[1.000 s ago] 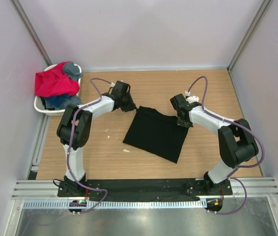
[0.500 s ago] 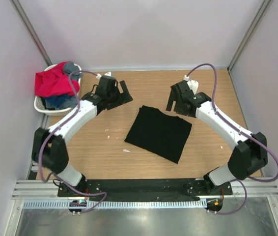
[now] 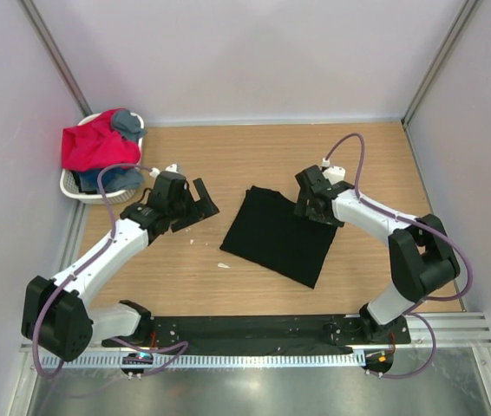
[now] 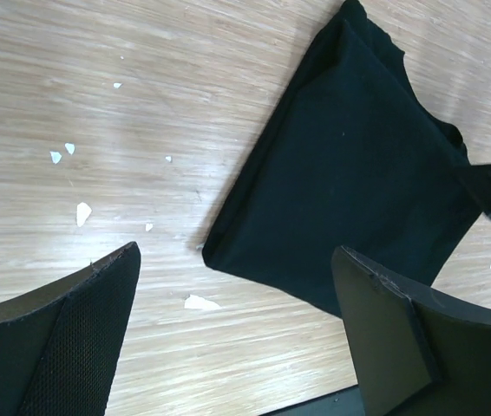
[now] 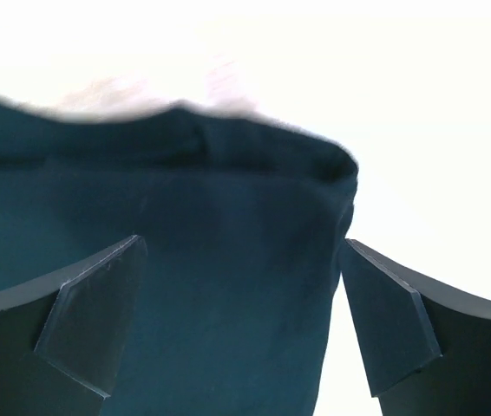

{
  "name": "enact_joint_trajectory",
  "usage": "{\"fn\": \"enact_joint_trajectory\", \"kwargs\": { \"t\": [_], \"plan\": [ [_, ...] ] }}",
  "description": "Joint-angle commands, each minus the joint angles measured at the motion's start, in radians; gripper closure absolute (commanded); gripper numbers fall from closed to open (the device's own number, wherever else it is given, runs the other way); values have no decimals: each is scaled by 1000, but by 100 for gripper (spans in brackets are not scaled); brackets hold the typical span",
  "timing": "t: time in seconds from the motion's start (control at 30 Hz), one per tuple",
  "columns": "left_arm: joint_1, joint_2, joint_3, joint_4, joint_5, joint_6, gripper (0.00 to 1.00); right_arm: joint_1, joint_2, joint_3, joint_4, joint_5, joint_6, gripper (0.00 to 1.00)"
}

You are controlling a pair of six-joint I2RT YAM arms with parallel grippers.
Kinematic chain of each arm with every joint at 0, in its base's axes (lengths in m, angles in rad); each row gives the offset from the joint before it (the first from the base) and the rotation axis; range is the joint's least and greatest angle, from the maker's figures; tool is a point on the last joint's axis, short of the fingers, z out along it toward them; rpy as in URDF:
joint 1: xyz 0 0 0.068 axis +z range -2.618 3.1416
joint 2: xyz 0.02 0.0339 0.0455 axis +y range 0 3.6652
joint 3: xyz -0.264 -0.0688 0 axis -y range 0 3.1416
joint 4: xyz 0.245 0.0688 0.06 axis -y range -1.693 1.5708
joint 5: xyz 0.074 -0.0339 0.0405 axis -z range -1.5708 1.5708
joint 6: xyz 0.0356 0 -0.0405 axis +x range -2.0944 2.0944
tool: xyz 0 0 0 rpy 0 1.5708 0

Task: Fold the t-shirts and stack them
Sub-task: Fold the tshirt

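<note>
A black t-shirt (image 3: 277, 232) lies folded into a slanted rectangle on the wooden table; the left wrist view shows it (image 4: 358, 165) flat and alone. My left gripper (image 3: 199, 206) stands open over bare wood just left of it, its fingers (image 4: 81, 329) holding nothing. My right gripper (image 3: 308, 206) hovers open over the shirt's far right corner, with cloth (image 5: 228, 286) showing between the spread fingers (image 5: 98, 321). Red-pink (image 3: 96, 146), grey (image 3: 129, 121) and blue (image 3: 107, 178) t-shirts are heaped in the basket.
The white laundry basket (image 3: 74, 188) sits at the table's far left corner. Small white scraps (image 3: 224, 265) lie on the wood left of the black shirt. Grey walls close in three sides, and a metal rail runs along the near edge.
Both grippers opened and let go of the black shirt's far corners. The left arm swung away to the left; the right lifted, then came back down over the far right corner.
</note>
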Motion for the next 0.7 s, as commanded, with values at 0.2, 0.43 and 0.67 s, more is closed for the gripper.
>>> {"fn": "enact_joint_trajectory", "kwargs": {
  "t": [0.2, 0.43, 0.67],
  "plan": [
    [2, -56, -20, 16, 3, -22, 8, -111, 14, -137, 267, -2, -3, 3],
    [2, -57, -19, -3, 6, -18, 8, -150, -27, -192, 269, 27, 12, 25],
    [1, -53, -20, -1, 9, -14, 8, -151, -142, -177, 200, 27, 26, 37]
  ]
}}
